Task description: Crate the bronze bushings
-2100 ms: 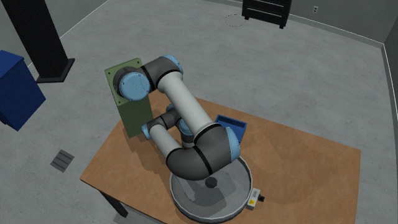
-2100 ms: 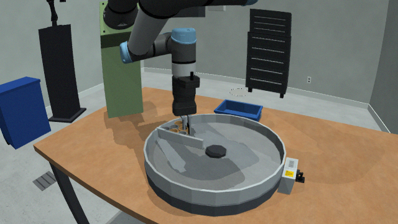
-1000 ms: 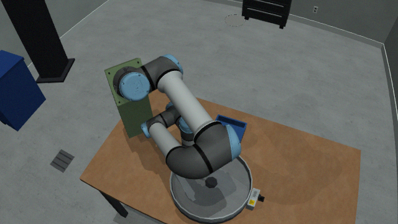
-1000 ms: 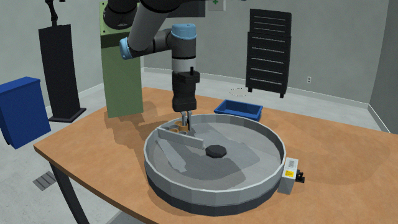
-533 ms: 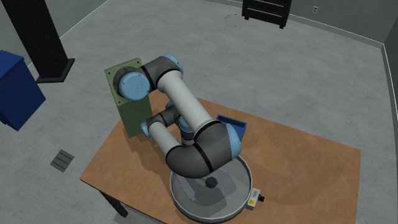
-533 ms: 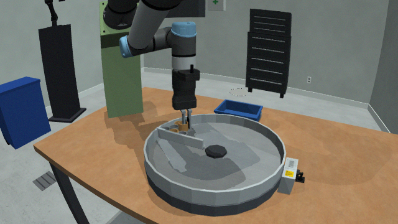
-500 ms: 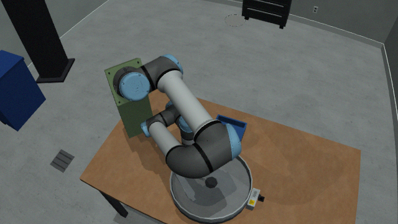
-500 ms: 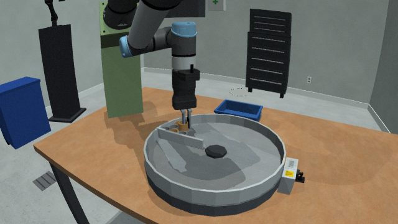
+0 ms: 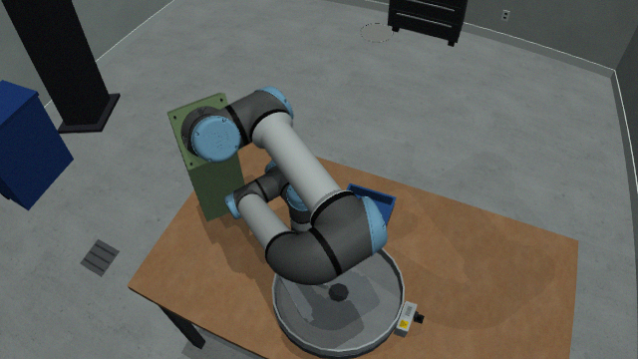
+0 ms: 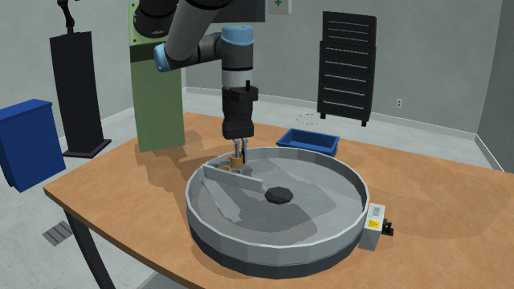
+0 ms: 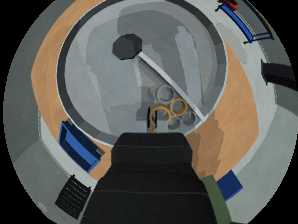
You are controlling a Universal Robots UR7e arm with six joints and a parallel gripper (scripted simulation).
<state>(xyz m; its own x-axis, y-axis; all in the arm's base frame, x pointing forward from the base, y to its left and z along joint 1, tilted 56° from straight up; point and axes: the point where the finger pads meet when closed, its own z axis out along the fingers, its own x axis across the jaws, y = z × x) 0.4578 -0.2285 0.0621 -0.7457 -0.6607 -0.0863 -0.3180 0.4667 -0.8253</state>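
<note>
Observe the fingers [image 10: 244, 156] of the gripper [image 10: 240, 157] [image 11: 152, 117] at the centre-left of the exterior view. They point down and pinch the wall of a bronze bushing [image 10: 237, 162] [image 11: 169, 116], one finger inside its bore and the other outside. You see this bushing upright at the fingertips, above the neighbouring parts.

Next to it, toward the lower left of the exterior view, locate a second bronze bushing [image 10: 224, 168] [image 11: 186, 107] on the turning table [image 9: 403, 294] [image 10: 277, 257] [image 11: 61, 80]. Steel bushings [image 10: 235, 172] [image 11: 158, 94] stand around it. In the wrist view, the second bronze bushing shows just right of the pinched bushing; you cannot tell its full outline.

The cluster lies between the turntable's rim and a straight grey divider [image 10: 233, 177] [image 11: 170, 85], which runs inward to near the dark hub [image 9: 338, 292] [image 10: 279, 195] [image 11: 127, 46]. In the top view, the arm hides the cluster from you.

Outside the rim, find the blue crate [image 9: 371, 191] [image 10: 309, 138] [image 11: 82, 152] on the brown surface [image 9: 474, 279] [image 10: 422, 193] [image 11: 245, 110], upper right of the fingers in the exterior view. A grey box [image 9: 406, 319] [image 10: 373, 226] stands beside the rim at lower right.

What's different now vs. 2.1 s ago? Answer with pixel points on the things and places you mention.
Gripper [image 10: 241, 159] [image 11: 152, 113] moved up, from down among the bushings; it now holds a bronze bushing [image 10: 237, 162] [image 11: 160, 106], raised above the others. Can't tell exactly when the fingers closed. Nothing visibly let go. Same as before: turning table [image 9: 403, 289] [image 10: 277, 255] [image 11: 223, 75] and its divider [image 10: 234, 177] [image 11: 172, 86], crate [image 9: 385, 201] [image 10: 307, 147] [image 11: 77, 147].
</note>
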